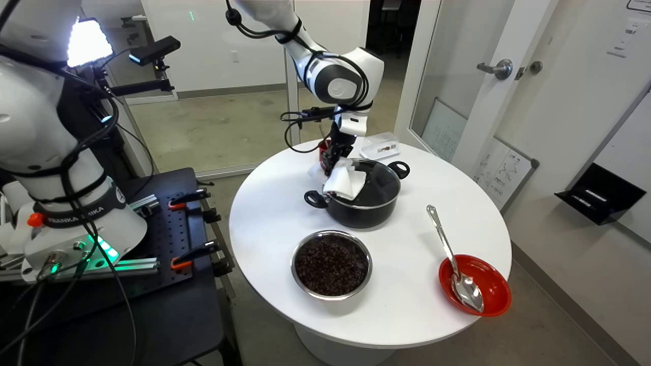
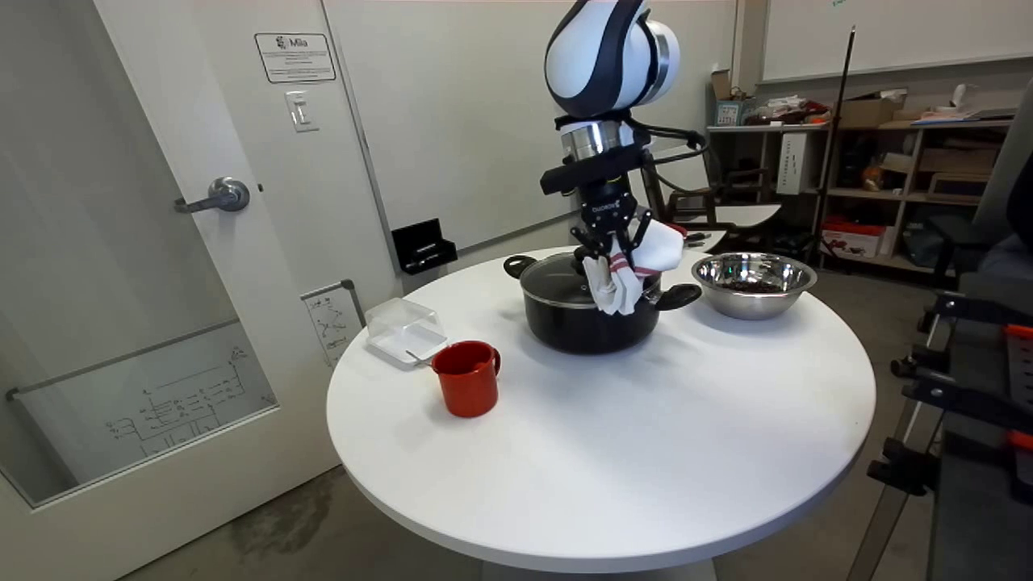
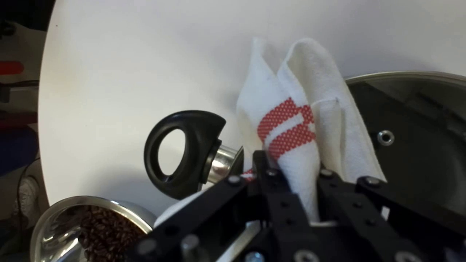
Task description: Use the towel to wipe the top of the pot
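The white towel (image 3: 333, 109) has red stripes and is bunched between the fingers of my gripper (image 3: 291, 167), which is shut on it. In both exterior views the towel (image 1: 347, 181) (image 2: 615, 292) drapes over the edge of the lid on the black pot (image 1: 363, 216) (image 2: 589, 329), near a side handle (image 3: 189, 153). The gripper (image 2: 620, 246) points down just above the lid's rim. Dark glass of the pot's lid (image 3: 411, 145) fills the right of the wrist view. In an exterior view the lid's knob (image 2: 581, 257) is partly behind the gripper.
Close to the pot stands a steel bowl (image 1: 331, 264) of dark beans. A red bowl (image 1: 496, 284) holding a spoon (image 1: 467, 290) sits near the table's edge. A red cup (image 2: 468, 381) and a clear plastic box (image 2: 406, 331) stand on the pot's other side.
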### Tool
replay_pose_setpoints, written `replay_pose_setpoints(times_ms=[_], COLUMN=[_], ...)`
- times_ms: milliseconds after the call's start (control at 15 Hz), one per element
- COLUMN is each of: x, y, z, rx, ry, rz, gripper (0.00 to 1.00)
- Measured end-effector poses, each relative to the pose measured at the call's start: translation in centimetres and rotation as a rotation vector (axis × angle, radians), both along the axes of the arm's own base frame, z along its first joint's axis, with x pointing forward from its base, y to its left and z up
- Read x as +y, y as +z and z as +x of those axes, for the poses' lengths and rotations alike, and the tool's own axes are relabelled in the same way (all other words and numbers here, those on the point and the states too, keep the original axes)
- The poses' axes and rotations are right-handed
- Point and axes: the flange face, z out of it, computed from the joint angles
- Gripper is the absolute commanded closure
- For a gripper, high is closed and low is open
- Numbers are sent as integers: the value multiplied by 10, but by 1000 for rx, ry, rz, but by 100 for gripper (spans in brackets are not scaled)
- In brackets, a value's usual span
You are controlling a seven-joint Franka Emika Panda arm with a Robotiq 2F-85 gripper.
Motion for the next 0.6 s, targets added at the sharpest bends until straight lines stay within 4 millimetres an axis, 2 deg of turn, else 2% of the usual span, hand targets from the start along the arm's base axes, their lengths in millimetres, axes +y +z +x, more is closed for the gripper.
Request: replay_pose_setpoints(times_ms=[600], x=[43], y=[14], z=[15], rx=[-40], ry=[72], rz=[19], gripper=[97])
